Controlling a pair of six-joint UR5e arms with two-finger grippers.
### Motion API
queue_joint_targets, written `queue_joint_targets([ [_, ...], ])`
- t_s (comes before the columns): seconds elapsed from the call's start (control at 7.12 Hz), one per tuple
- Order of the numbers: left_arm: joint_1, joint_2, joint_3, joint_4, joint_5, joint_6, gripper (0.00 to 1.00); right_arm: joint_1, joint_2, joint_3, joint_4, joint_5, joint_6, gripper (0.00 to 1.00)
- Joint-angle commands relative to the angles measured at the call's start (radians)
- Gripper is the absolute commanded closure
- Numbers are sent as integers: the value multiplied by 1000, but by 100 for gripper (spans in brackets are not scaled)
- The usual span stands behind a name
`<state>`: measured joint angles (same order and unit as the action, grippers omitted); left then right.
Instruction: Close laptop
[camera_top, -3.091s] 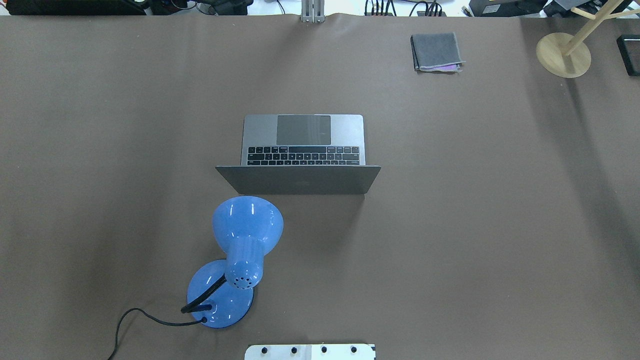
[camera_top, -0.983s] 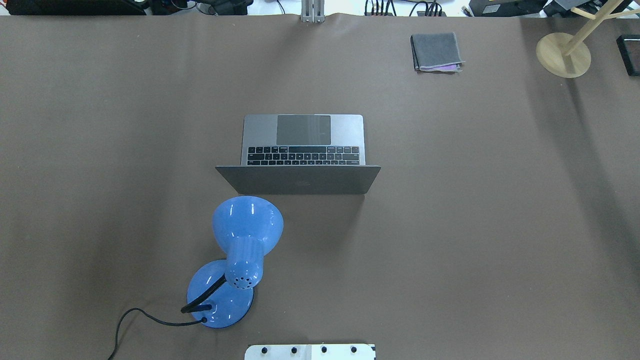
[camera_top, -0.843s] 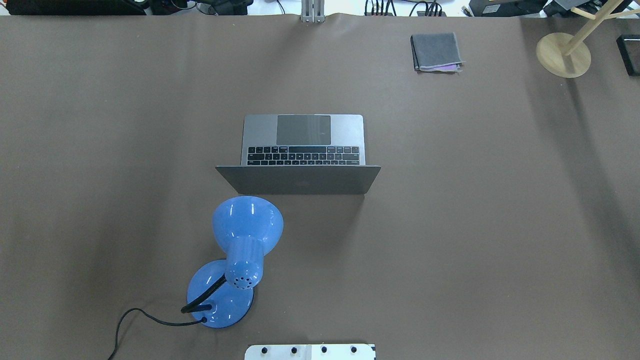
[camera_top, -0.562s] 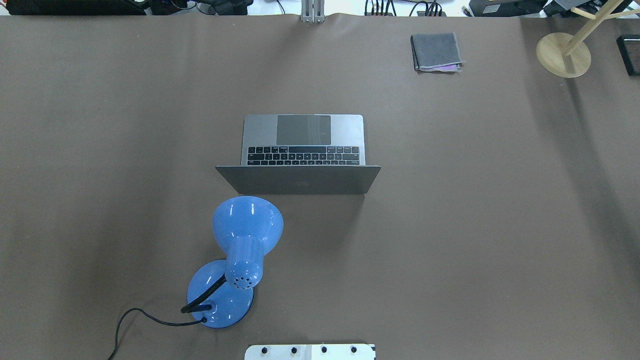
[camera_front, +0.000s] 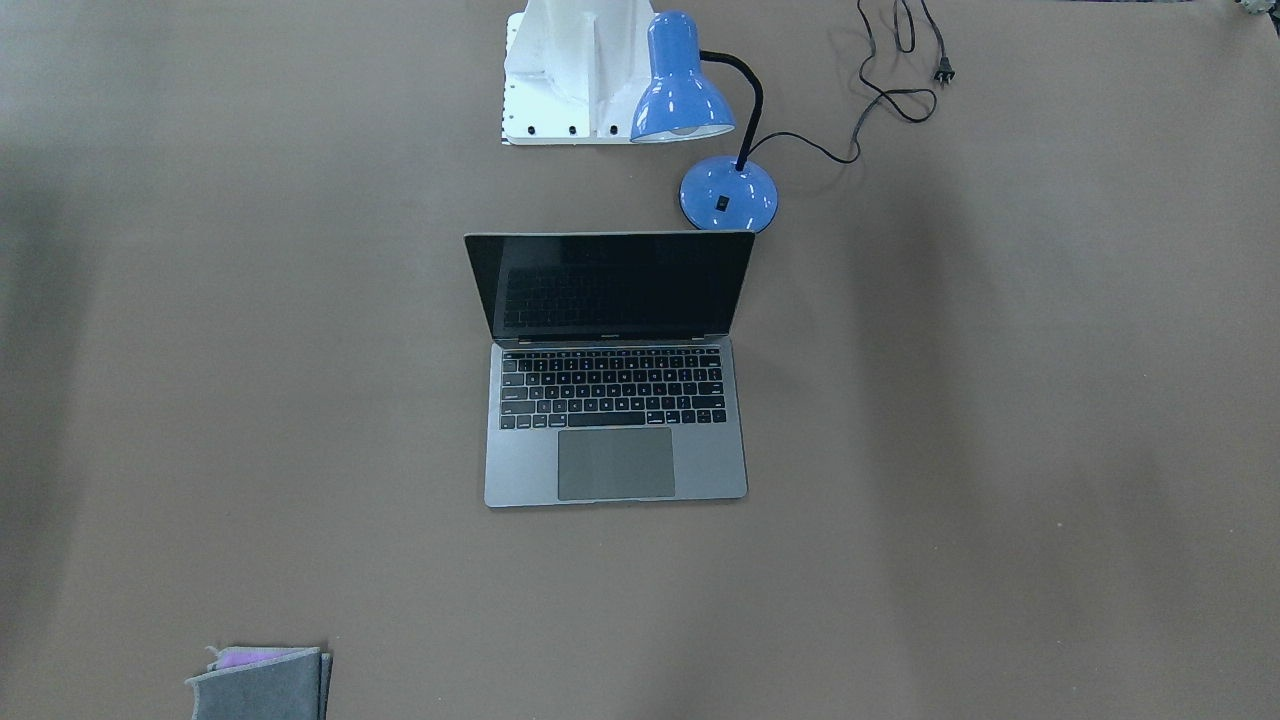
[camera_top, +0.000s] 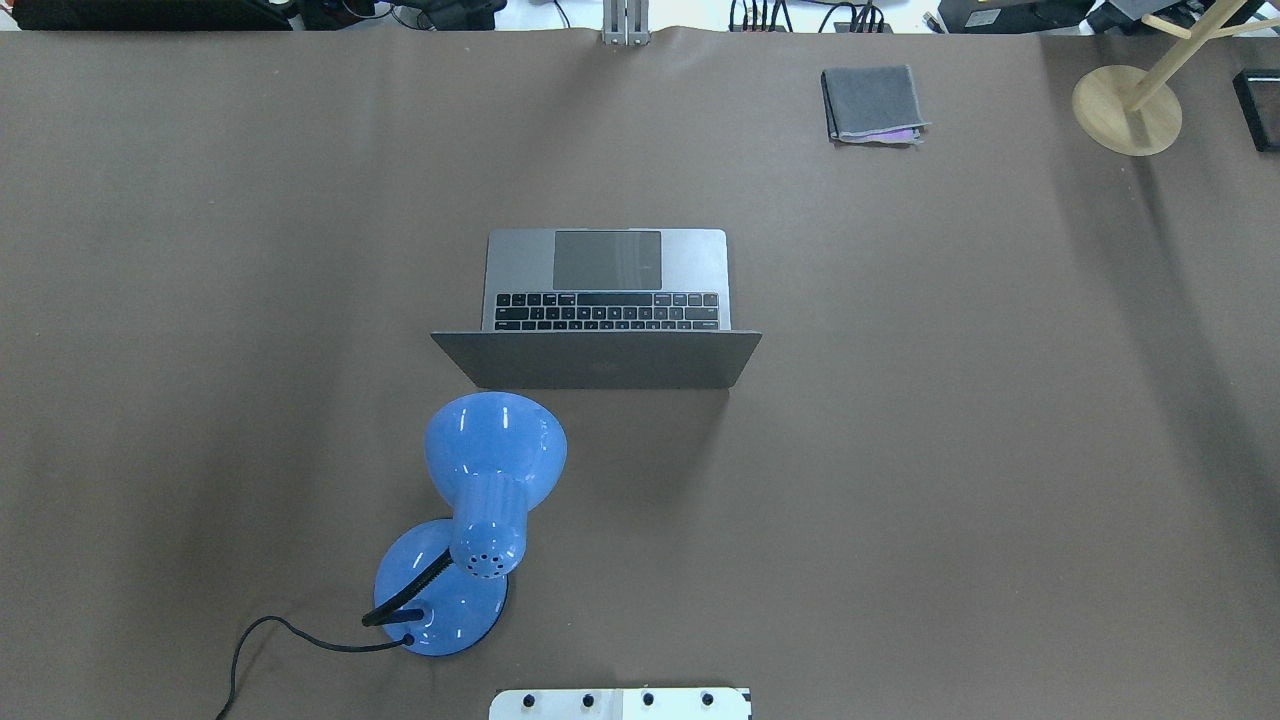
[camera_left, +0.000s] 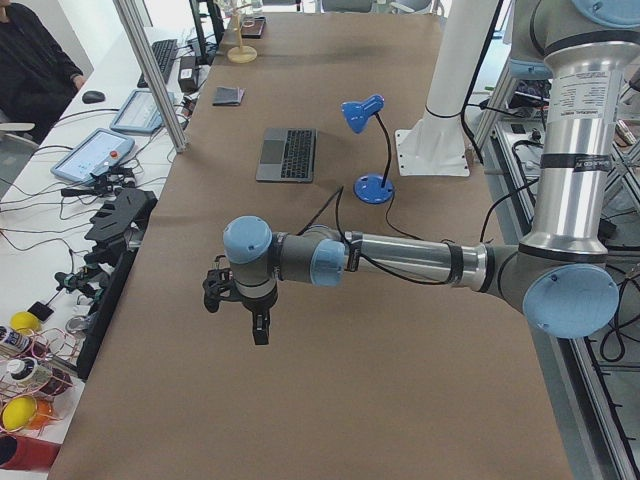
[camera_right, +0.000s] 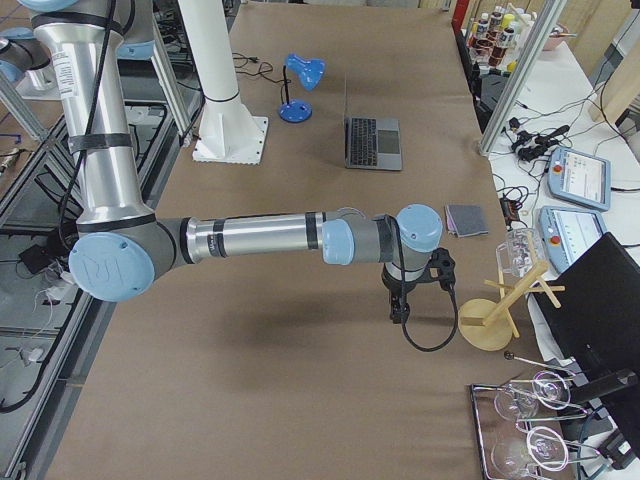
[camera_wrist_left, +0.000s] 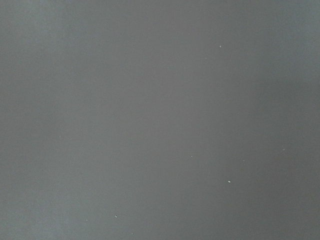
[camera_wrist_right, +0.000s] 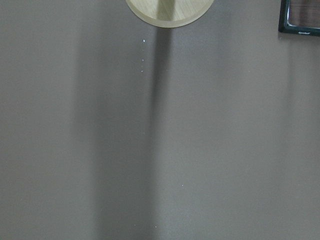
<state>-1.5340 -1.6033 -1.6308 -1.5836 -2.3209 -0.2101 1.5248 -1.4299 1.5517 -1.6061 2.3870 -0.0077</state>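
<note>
The laptop (camera_top: 605, 290) stands open in the middle of the table, its grey lid toward the robot and its keyboard and trackpad away from it. The front-facing view shows its black screen upright (camera_front: 615, 285). It is small in the side views (camera_left: 288, 155) (camera_right: 373, 142). My left gripper (camera_left: 255, 325) hangs over bare table far to the laptop's left. My right gripper (camera_right: 397, 310) hangs over bare table far to its right. Both show only in the side views, so I cannot tell whether they are open or shut. The left wrist view shows only table cover; the right one also shows the wooden stand's base and a black-framed object.
A blue desk lamp (camera_top: 490, 460) with a black cord stands just behind the lid on the robot's side, left of centre. A folded grey cloth (camera_top: 872, 103) lies far right. A wooden stand (camera_top: 1126, 108) (camera_right: 490, 320) is at the far right corner, close to my right gripper.
</note>
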Motion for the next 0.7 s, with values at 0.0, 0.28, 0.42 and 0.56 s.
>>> queue_joint_targets([
  [0.0, 0, -4, -1, -1, 0, -6, 1, 0, 0, 5, 0, 0, 0, 0],
  [0.28, 0, -45, -17, 2, 0, -17, 1, -15, 20, 11, -5, 32, 5, 0],
  [0.42, 2, -72, -30, 8, 0, -40, 1, -17, 40, 2, 1, 37, 30, 0],
  [0.56, 6, -89, -56, 8, -3, -95, 1, -34, 54, 19, 3, 35, 54, 0],
])
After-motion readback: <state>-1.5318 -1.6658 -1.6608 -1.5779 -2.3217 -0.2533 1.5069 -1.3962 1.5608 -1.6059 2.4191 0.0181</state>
